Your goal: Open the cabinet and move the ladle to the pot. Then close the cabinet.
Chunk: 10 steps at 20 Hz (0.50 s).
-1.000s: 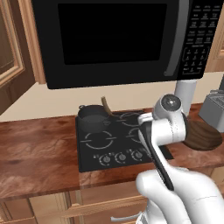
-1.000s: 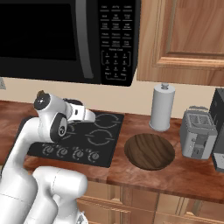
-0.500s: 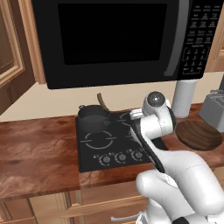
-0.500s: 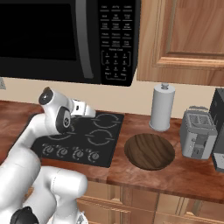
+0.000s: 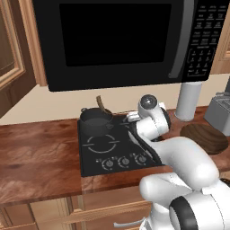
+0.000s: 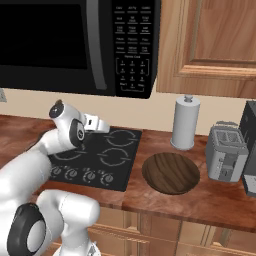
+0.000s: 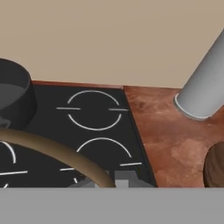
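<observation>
The dark round pot (image 5: 95, 121) sits on the back left burner of the black cooktop (image 5: 117, 143); in the hand view the pot (image 7: 14, 98) stands at the left edge. The brown ladle (image 5: 100, 104) slants up over the pot. Its curved handle (image 7: 57, 153) runs from the left down to my gripper (image 7: 111, 180), which is shut on its end. My gripper (image 5: 130, 118) hangs just right of the pot, above the cooktop; in the right base view my gripper (image 6: 102, 126) points toward the back wall. A raised-panel cabinet door (image 5: 9, 54) at the left edge appears swung open.
A black microwave (image 5: 121, 40) hangs low above the cooktop. A grey paper-towel roll (image 6: 184, 122), a round wooden board (image 6: 171, 172) and a toaster (image 6: 226, 152) stand on the counter to the right. Another wall cabinet (image 6: 215, 45) is at the upper right.
My arm has swung left across the cooktop, carrying the ladle with it, so that the ladle now hangs a little further left over the pot. The jaws have stayed shut.
</observation>
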### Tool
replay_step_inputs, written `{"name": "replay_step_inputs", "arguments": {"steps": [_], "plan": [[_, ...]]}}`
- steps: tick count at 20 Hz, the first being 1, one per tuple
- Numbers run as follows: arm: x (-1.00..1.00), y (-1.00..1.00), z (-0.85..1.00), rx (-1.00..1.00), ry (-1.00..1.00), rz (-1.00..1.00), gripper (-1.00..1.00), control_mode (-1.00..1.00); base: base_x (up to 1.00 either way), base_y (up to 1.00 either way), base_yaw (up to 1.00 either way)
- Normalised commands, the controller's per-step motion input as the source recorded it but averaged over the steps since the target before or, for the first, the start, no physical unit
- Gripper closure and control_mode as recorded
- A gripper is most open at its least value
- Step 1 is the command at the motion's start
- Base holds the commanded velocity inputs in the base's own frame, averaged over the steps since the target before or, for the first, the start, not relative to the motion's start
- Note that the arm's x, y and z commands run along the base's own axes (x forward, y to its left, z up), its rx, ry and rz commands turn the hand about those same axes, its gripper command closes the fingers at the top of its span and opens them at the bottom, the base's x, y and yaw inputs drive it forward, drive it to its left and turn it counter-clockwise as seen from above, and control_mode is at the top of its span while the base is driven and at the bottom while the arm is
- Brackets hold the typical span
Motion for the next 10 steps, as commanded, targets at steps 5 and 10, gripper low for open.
{"name": "replay_step_inputs", "arguments": {"steps": [5, 10], "plan": [[0.34, 0.10, -0.26, 0.00, 0.00, 0.00, 1.00, -1.00, 0.00, 0.00, 0.00], [0.29, 0.05, -0.18, 0.00, 0.00, 0.00, 1.00, -1.00, 0.00, 0.00, 0.00]]}}
